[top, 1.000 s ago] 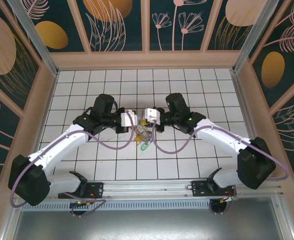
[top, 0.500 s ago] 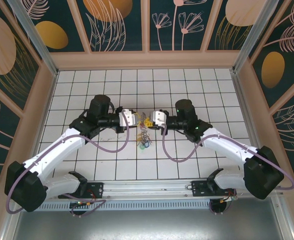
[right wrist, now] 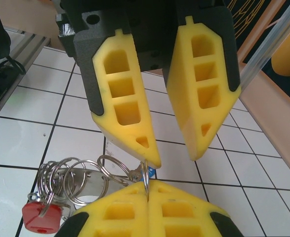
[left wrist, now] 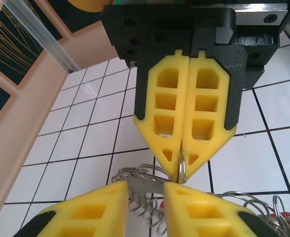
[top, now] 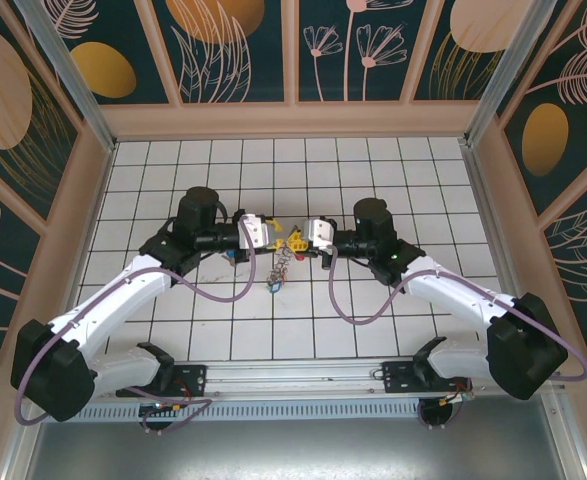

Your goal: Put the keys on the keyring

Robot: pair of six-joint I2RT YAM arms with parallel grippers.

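The left hand (left wrist: 145, 197), spread apart, faces the right hand (right wrist: 147, 191), pinched tight, tip to tip.

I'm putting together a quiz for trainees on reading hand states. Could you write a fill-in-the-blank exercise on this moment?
1. The right hand is ____ on a thin metal ring.
2. The left hand is ____, its fingers standing apart.
3. At lower left in the right wrist view, the key has a ____ head.
Missing words: shut; open; red.
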